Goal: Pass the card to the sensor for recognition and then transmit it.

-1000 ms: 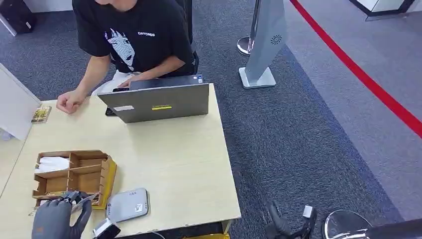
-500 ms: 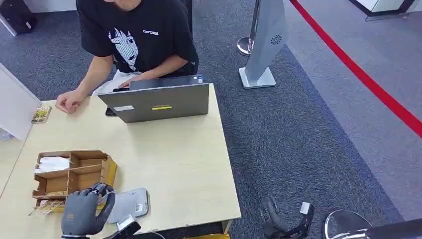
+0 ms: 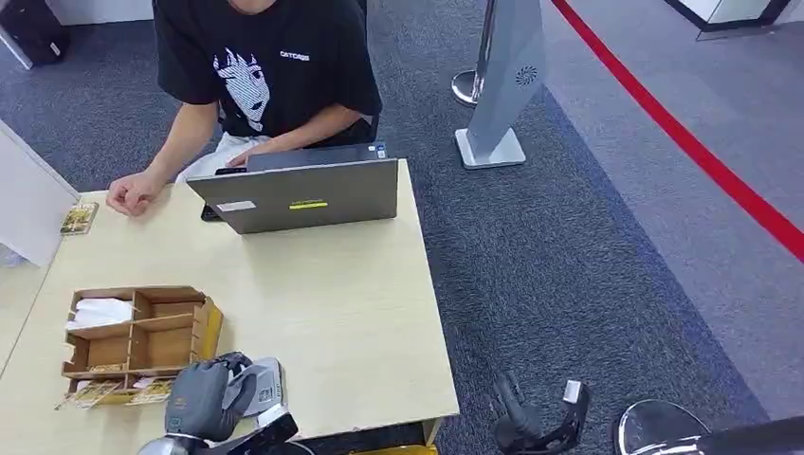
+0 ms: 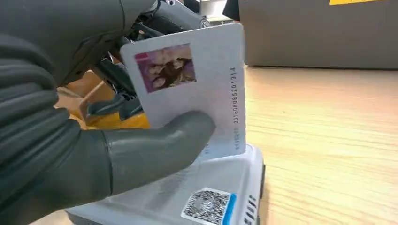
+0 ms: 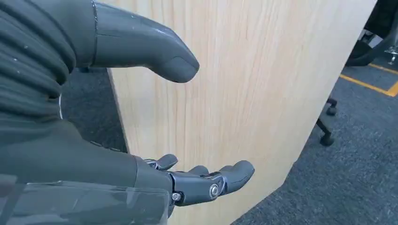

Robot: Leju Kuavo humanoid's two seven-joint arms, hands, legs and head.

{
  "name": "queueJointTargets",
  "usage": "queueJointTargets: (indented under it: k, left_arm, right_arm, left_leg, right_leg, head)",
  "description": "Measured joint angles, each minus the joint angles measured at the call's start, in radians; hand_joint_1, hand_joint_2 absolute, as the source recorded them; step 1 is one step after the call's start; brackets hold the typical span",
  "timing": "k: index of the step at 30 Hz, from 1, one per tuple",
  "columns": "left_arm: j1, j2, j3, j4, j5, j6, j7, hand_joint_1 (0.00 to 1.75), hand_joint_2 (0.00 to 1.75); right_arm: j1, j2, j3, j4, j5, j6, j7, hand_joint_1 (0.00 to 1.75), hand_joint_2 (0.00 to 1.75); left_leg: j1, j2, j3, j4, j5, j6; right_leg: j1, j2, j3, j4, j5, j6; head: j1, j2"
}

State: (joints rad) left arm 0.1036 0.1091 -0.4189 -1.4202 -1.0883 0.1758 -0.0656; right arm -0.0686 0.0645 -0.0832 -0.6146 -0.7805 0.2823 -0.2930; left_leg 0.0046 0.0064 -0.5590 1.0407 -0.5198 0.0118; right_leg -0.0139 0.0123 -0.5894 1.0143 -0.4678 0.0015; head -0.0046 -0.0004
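- The card [image 4: 197, 89] is pinched in the left hand [image 4: 70, 140], thumb pressed on its face and darker fingers behind it; it stands nearly upright, its lower edge just above the sensor [image 4: 187, 197].
- The card is white, with a small pinkish photo at 1 corner and a printed number along 1 edge that seems to read 20160808S201314.
- The sensor is a flat grey box on the desk [image 3: 332, 294], with a QR label and a blue strip on top.
- In the head view the left hand [image 3: 204, 403] covers part of the sensor [image 3: 258, 384], just beside a cardboard tray [image 3: 142, 336].
- The right hand [image 5: 155, 154] hangs empty beside the desk's side panel, fingers apart.
- A person [image 3: 265, 76] in a black T-shirt printed "CRTCRSS", as far as it can be read, sits behind a laptop [image 3: 299, 194].
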Motion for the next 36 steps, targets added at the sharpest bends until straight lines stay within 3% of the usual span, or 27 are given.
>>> queueJointTargets:
  k: [7,11,16,22,27,35,36]
  left_arm:
    - [-0.026,-0.005,-0.018,0.013,-0.069,0.043,-0.005,1.75,1.75]
    - [-0.083,0.011,-0.018,-0.044,-0.127,0.074,-0.037,1.75,1.75]
    - [-0.189,0.04,-0.018,-0.125,-0.151,0.061,-0.029,1.75,1.75]
    - [-0.288,0.095,-0.011,-0.141,-0.155,0.035,-0.006,1.75,1.75]
    - [-0.43,0.147,-0.011,-0.08,-0.167,-0.053,0.032,1.75,1.75]
    - [-0.476,0.168,0.003,-0.013,-0.148,-0.053,0.045,1.75,1.75]
    - [-0.477,0.169,0.004,-0.008,-0.147,-0.052,0.045,1.66,1.75]
  right_arm:
    - [-0.001,0.0,0.012,0.008,-0.003,-0.001,-0.001,0.0,1.75]
    - [-0.001,0.0,0.016,0.013,0.001,0.0,-0.003,0.0,1.75]
    - [-0.001,0.0,0.021,0.016,0.002,0.004,-0.003,0.0,1.75]
    - [0.004,-0.002,0.028,0.025,0.004,0.022,-0.008,0.0,1.75]
    - [0.004,-0.004,0.047,0.029,0.017,0.026,-0.008,0.0,1.75]
    - [0.004,-0.006,0.061,0.033,0.015,0.029,-0.007,0.0,1.75]
    - [0.004,-0.006,0.062,0.033,0.015,0.029,-0.006,0.0,1.75]
  left_leg:
    - [0.0,0.0,0.001,0.0,0.0,0.0]
    - [0.0,-0.001,0.001,0.0,0.002,0.001]
    - [0.0,-0.001,0.001,0.0,0.003,0.001]
    - [0.0,-0.002,0.0,0.0,0.003,0.001]
    - [0.0,-0.002,0.0,0.0,0.004,0.0]
    - [0.0,-0.002,0.0,0.0,0.003,0.0]
    - [0.0,-0.002,0.0,0.0,0.003,0.0]
  right_leg:
    - [0.0,0.0,0.001,0.0,0.0,0.0]
    - [0.0,-0.001,0.001,0.0,0.001,0.0]
    - [0.0,-0.002,0.001,0.0,0.001,0.0]
    - [0.0,-0.003,0.001,0.0,0.001,0.0]
    - [0.0,-0.002,0.001,0.001,0.002,-0.001]
    - [0.0,-0.002,0.001,0.001,0.001,-0.001]
    - [0.0,-0.002,0.001,0.001,0.001,-0.001]
  head:
    - [0.0,0.0]
    - [0.0,0.0]
    - [0.0,0.0]
    - [0.0,0.0]
    - [0.0,0.0]
    - [0.0,0.0]
    - [0.0,0.0]
